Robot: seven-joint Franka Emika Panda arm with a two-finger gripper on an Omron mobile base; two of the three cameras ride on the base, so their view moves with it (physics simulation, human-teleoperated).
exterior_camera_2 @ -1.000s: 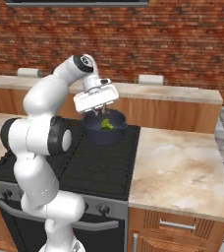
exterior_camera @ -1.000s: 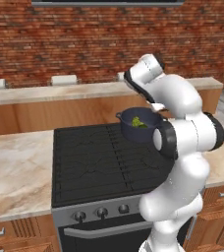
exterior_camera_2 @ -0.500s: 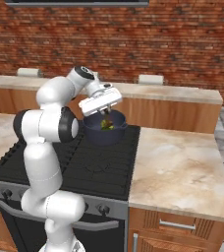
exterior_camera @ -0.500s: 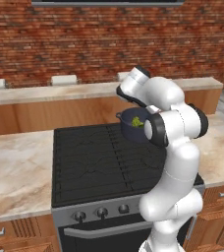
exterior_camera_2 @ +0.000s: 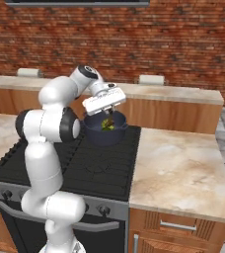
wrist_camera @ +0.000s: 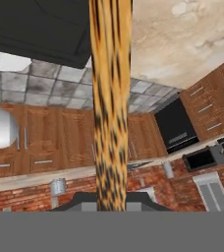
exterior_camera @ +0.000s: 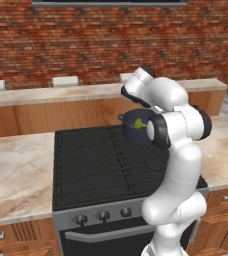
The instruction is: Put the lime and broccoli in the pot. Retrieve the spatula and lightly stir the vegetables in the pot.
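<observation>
The end effector [exterior_camera_2: 108,111] hung over the dark navy round pot [exterior_camera_2: 104,132] on the stove, clenched on the light-brown wooden spatula [wrist_camera: 111,106]. Stiff, light wood probably handled best gripped mid-handle; green vegetables [exterior_camera_2: 107,124] lay inside the pot.

Pot [exterior_camera_2: 104,136]: dark navy-grey, round, short side handles, upright on stove's rear burner. Green veg inside [exterior_camera_2: 107,124]; lime vs. broccoli not separable at this res. Spatula [wrist_camera: 111,103]: light-brown wood w/ dark grain, long handle running along hand view; lower end reaches into pot in right base view.
</observation>
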